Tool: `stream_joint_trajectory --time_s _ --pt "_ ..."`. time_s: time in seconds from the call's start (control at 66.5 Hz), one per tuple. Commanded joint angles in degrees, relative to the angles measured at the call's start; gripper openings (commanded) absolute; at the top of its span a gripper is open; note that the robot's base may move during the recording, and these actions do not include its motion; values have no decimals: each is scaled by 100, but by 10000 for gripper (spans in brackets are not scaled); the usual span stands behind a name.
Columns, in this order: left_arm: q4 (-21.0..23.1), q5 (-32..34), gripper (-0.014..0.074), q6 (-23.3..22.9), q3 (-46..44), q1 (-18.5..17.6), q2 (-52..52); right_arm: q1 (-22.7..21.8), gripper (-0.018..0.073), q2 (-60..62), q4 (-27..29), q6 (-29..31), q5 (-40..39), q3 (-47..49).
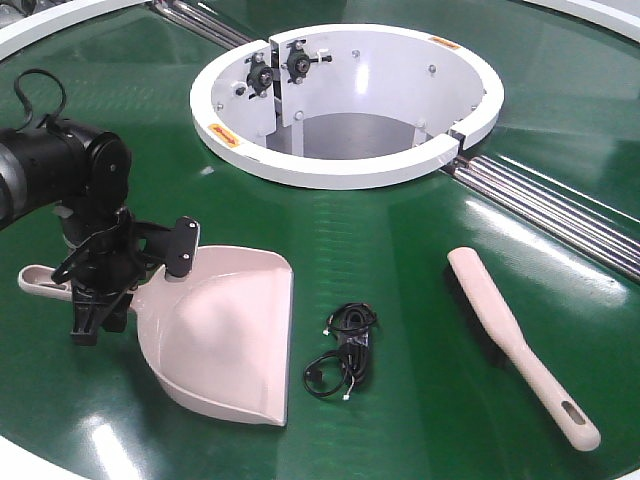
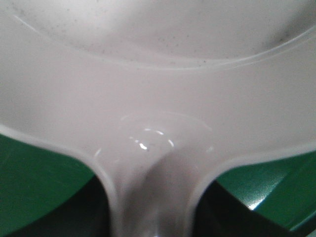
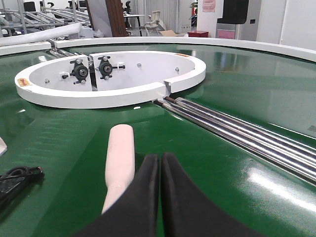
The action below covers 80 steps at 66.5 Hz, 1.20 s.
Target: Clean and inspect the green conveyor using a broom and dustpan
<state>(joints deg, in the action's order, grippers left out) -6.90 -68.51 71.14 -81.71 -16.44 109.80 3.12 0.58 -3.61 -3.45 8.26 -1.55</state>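
Observation:
The pale dustpan [image 1: 225, 335] lies flat on the green conveyor [image 1: 400, 250] at the front left. My left gripper [image 1: 100, 315] stands over its handle. In the left wrist view the handle neck [image 2: 153, 197] runs between my two dark fingers [image 2: 86, 217], which press against both its sides. The beige broom [image 1: 510, 335] lies bristles-down at the front right. In the right wrist view my right gripper [image 3: 160, 158] is shut on nothing, just right of the broom [image 3: 121, 158] and apart from it. The right gripper does not show in the front view.
A tangled black cable [image 1: 345, 350] lies between dustpan and broom, and shows at the left edge of the right wrist view [image 3: 15, 177]. The white ring opening [image 1: 345, 100] sits at the back centre. Steel roller rods [image 1: 560, 205] run diagonally to its right.

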Motion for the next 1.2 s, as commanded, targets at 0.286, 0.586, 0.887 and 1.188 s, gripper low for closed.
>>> stream_joint_trajectory --time_s 0.286,0.586,0.887,1.188 --pt "1 15 -8 -26 -151 -53 -261 6 -10 103 -39 37 -440 -124" --pt "1 15 -8 -26 -151 -53 -261 6 -10 104 24 -204 -1446 -107" --pt "1 15 -8 -26 -151 -53 -261 6 -10 -659 200 -529 -1402 1478" --pt "1 15 -8 -26 -151 -53 -261 6 -10 -2762 99 -475 1544 3551"
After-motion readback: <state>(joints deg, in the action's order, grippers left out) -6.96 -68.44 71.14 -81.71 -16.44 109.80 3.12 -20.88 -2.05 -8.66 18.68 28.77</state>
